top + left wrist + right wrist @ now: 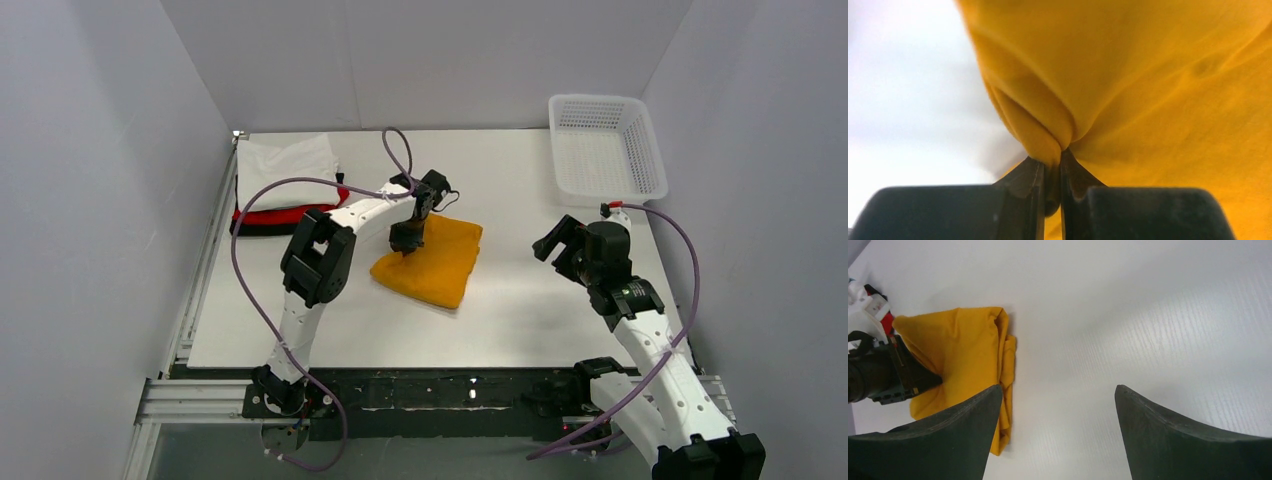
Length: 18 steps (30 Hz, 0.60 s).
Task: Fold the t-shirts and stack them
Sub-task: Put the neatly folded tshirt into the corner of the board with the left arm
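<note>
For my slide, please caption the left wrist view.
Left gripper shut on a fold of the mustard-orange t-shirt.

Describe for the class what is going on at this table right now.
The left gripper is pinched shut on a fold of the mustard-orange cloth t-shirt, which lies folded on the white table. The right gripper hangs open and empty off to the right. Folded white, red and black shirts are piled at the far left; a white plastic lattice basket stands far right.
</note>
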Each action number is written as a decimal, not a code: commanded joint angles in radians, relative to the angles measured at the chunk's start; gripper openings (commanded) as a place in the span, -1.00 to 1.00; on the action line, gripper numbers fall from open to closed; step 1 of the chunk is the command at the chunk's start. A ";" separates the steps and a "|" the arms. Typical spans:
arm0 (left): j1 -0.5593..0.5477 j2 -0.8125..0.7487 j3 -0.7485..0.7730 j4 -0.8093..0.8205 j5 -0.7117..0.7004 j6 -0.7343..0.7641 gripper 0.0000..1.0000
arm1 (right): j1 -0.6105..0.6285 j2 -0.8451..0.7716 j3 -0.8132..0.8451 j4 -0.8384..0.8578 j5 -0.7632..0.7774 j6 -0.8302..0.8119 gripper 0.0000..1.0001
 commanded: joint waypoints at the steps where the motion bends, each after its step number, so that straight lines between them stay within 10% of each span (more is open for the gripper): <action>1: 0.038 0.016 0.145 -0.170 -0.322 0.206 -1.00 | -0.008 0.010 0.025 0.023 0.035 -0.053 0.80; 18: 0.289 0.089 0.566 -0.178 -0.408 0.481 -1.00 | -0.021 0.072 0.050 0.038 0.105 -0.102 0.80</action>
